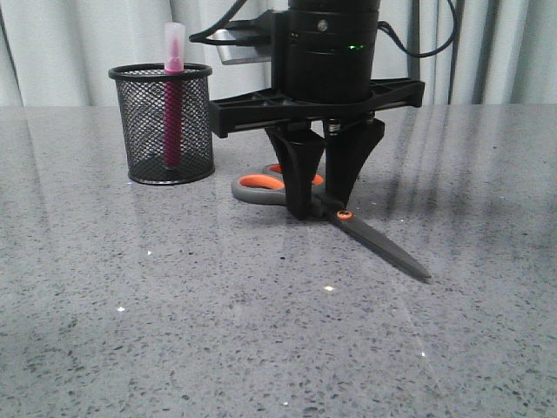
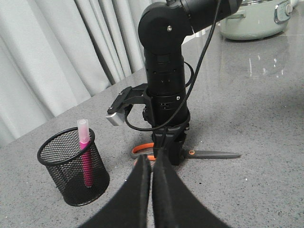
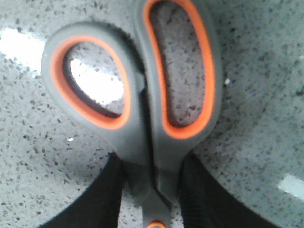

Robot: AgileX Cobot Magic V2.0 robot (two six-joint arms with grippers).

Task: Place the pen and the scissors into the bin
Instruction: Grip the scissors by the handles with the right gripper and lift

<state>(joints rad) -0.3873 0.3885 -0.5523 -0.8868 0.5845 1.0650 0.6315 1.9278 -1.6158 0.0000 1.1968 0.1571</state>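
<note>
Front view shows the pen (image 1: 173, 96) already standing in the bin (image 1: 162, 124) at far left, while the right gripper (image 1: 315, 207) clamps the scissors (image 1: 331, 212) lying on the worktop (image 1: 261, 331), so lifting them binward likely comes next.

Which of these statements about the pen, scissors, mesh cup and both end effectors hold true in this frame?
1. The magenta-pink stick pen stands inside the black wire-mesh cup. True.
2. The grey-and-orange-handled scissors are in the cup. False: they lie on the grey speckled table.
3. The right end effector straddles the scissors near the pivot. True.
4. The left end effector holds the pen. False: its fingers are closed on nothing.
</note>
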